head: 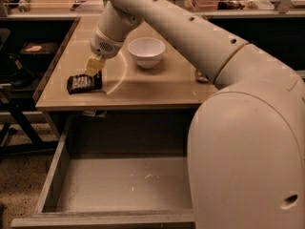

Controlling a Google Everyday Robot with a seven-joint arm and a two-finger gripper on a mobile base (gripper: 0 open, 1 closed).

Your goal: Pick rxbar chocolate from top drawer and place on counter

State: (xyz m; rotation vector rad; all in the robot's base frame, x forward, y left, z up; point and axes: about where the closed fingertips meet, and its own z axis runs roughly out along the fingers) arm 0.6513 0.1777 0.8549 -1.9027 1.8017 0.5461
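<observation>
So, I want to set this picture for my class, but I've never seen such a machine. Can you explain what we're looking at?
This is one camera view, looking down past a robot's thick white arm. The arm reaches over a tan counter. Its grasping tip, the end effector, sits at the far edge of an rxbar chocolate lying on the counter's left part. Whether it grips the bar I cannot tell. A white bowl stands further back. Below the counter, the grey top drawer is pulled open.
</observation>
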